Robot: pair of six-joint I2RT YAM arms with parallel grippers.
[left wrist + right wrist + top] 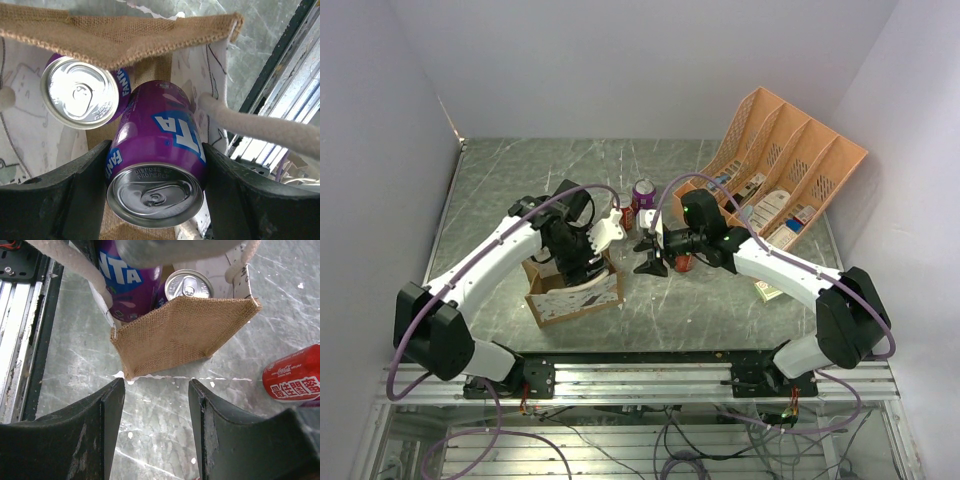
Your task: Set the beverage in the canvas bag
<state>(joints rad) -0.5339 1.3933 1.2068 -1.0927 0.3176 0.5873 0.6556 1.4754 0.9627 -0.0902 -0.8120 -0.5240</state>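
The canvas bag [578, 298] stands open near the left arm, its burlap rim [125, 35] and a cream rope handle [250, 125] close in the left wrist view. My left gripper [156, 145] reaches down into the bag, shut on a purple Fanta beverage can [157, 150]. A second purple can [80, 92] lies inside beside it. My right gripper [156, 382] hovers open over bare table just right of the bag [180, 335], nothing between its fingers. From the top, the right gripper [646, 256] sits between the bag and a red can [682, 263].
Another purple can [643, 192] stands upright behind the grippers. A red Coca-Cola can [292, 372] lies to the right of the bag. The orange file organizer [785, 165] fills the back right corner. The metal rail [650, 365] runs along the near edge.
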